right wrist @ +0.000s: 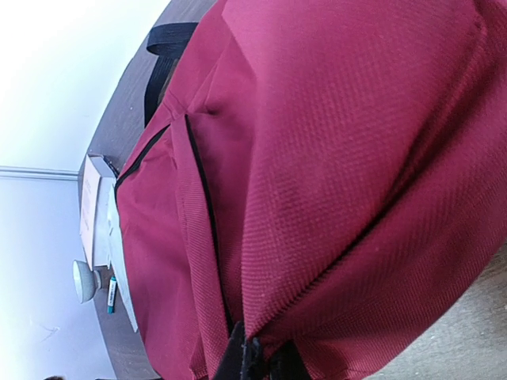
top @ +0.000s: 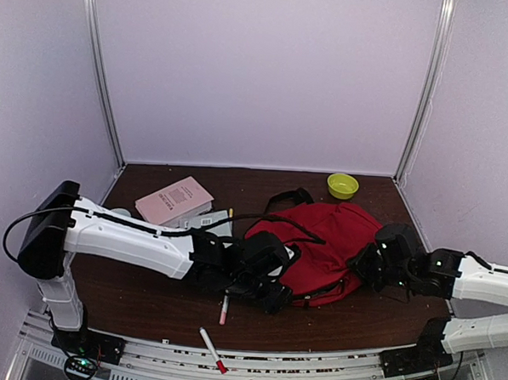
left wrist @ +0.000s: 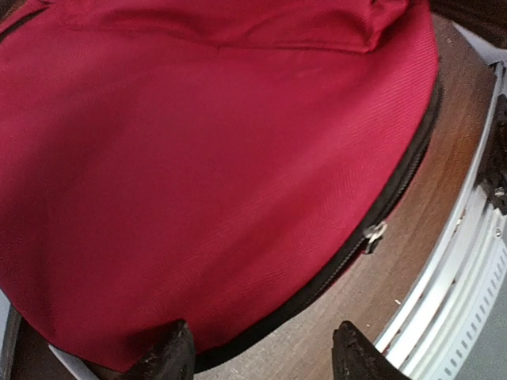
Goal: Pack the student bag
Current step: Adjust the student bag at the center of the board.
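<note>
The student bag [top: 332, 241], a red backpack with black zippers and straps, lies flat on the brown table. My left gripper [top: 270, 286] is at its near left edge. In the left wrist view this gripper [left wrist: 261, 358] is open, with one finger [left wrist: 170, 356] at the red fabric and the other over bare table. The bag's black zipper line and its metal pull [left wrist: 374, 234] run between and beyond them. My right gripper [top: 367, 268] is at the bag's right side. In the right wrist view that gripper [right wrist: 257, 360] is shut on a pinched fold of the student bag [right wrist: 333, 158].
A pink book [top: 175, 199] and a white notebook [top: 211, 222] lie left of the bag. At the back right stands a green bowl [top: 342, 185]. Two red-tipped markers [top: 224, 309] [top: 212, 350] lie near the front edge. A metal rail [left wrist: 451, 293] borders the table.
</note>
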### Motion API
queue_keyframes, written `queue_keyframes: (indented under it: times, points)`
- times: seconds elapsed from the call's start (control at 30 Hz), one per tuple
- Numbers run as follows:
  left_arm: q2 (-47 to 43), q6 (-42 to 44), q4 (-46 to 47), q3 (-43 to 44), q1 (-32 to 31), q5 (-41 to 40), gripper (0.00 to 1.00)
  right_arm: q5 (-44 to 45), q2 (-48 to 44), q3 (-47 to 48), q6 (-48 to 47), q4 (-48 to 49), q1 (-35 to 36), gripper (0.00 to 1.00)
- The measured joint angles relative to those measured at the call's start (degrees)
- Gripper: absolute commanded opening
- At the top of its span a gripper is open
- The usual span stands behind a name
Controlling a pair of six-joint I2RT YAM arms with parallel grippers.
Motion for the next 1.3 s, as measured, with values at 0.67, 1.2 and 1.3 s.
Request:
queue_keyframes:
  times: [0.67,1.2,1.3]
  points:
    - [14.93,11.3,-5.35,14.64,11.21,0.94,0.6,6.45,-15.87,-11.69,4.57,-7.54,0.22,0.0]
    - [-2.12,10.21,-2.45,2.43,5.05,-1.4,0.69,3.93,2.8,-6.62,-0.87,2.6,0.2,0.0]
    - [-2.14,8.55,-1.18,0.46,3.5,-0.61,0.7,3.63,2.95,-6.51,-1.31,2.97,0.2,0.0]
